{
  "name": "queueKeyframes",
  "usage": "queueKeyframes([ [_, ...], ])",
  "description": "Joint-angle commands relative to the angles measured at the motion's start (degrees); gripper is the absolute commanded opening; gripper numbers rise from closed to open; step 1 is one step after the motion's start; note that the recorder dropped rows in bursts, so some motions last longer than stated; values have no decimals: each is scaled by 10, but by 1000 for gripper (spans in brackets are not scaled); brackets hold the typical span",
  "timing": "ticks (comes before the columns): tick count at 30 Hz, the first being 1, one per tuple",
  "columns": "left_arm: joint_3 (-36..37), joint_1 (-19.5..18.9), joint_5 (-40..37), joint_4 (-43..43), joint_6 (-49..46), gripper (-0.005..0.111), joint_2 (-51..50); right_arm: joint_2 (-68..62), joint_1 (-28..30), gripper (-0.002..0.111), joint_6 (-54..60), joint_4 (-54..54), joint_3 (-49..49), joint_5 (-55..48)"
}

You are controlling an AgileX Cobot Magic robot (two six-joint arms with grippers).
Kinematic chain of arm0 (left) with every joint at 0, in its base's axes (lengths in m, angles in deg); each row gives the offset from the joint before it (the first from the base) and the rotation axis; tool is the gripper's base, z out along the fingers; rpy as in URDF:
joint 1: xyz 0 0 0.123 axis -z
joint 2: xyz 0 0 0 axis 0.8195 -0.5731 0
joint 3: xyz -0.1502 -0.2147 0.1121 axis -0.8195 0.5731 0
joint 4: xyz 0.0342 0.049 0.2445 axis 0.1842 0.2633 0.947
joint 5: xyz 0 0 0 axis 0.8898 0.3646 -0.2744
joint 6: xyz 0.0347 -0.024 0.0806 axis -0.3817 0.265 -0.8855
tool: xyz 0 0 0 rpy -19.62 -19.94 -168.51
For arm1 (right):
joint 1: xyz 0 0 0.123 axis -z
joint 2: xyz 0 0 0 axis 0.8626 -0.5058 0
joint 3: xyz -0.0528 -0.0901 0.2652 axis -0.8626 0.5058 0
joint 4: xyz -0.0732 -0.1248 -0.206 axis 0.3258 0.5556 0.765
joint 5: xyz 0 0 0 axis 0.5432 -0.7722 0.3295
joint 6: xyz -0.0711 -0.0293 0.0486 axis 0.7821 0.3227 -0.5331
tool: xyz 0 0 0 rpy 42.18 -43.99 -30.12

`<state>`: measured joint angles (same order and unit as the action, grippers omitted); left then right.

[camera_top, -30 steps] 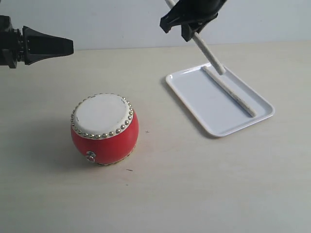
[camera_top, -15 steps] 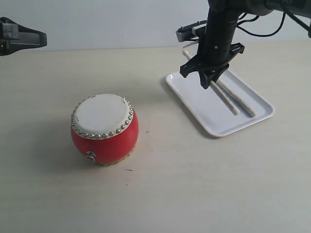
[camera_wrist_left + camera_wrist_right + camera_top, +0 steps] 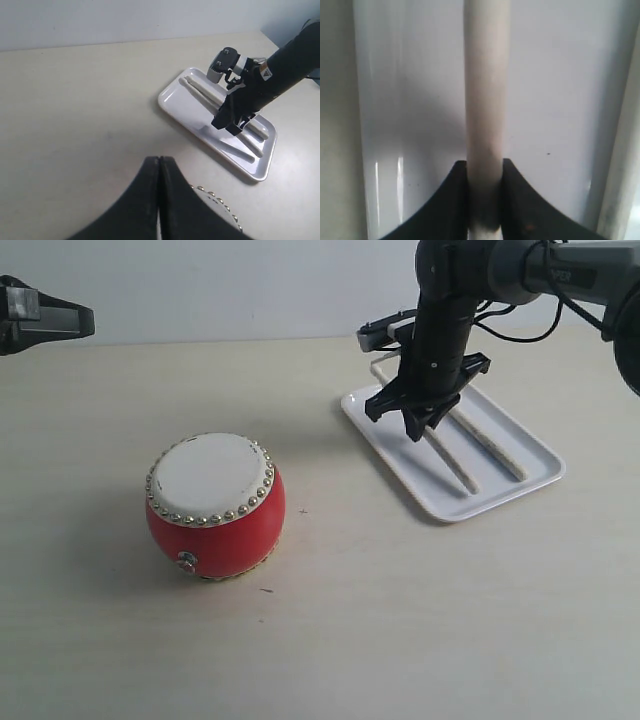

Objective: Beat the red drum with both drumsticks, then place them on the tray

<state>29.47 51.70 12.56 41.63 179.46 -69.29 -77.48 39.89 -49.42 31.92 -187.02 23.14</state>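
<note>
A red drum (image 3: pixel 215 505) with a cream skin stands on the near left of a pale table (image 3: pixel 400 620). Well apart, far right, lies a white tray (image 3: pixel 400 440). The right gripper (image 3: pixel 420 425) reaches down over the tray, its fingers pinched tight on one drumstick (image 3: pixel 485 100) that runs lengthwise along it. A second drumstick (image 3: pixel 495 450) lies in the tray just beside it. The left gripper (image 3: pixel 159 190) hovers far left, closed and empty.
</note>
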Motion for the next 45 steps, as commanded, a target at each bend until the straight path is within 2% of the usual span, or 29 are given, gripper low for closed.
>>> queueKeyframes([
  [1,1,1,-5,-3,3,0,4,-6,2,0,5,5,-4,6],
  [8,1,1,-5,-3,3,0,4,-7,2,1,5,5,-4,13],
  [25,1,1,-4,-5,6,0,4,-7,2,37,5,5,-4,21],
  [35,1,1,-2,-28,-4,0,4,17,2,41,14,1,-4,30],
  [38,1,22,-5,-33,-35,0,4,32,2,41,34,-11,-4,32],
  [40,1,51,-35,-35,-45,0,4,44,2,41,40,-16,-4,34],
  [45,2,138,-234,-14,-36,0,8,84,2,38,40,-32,-3,21],
])
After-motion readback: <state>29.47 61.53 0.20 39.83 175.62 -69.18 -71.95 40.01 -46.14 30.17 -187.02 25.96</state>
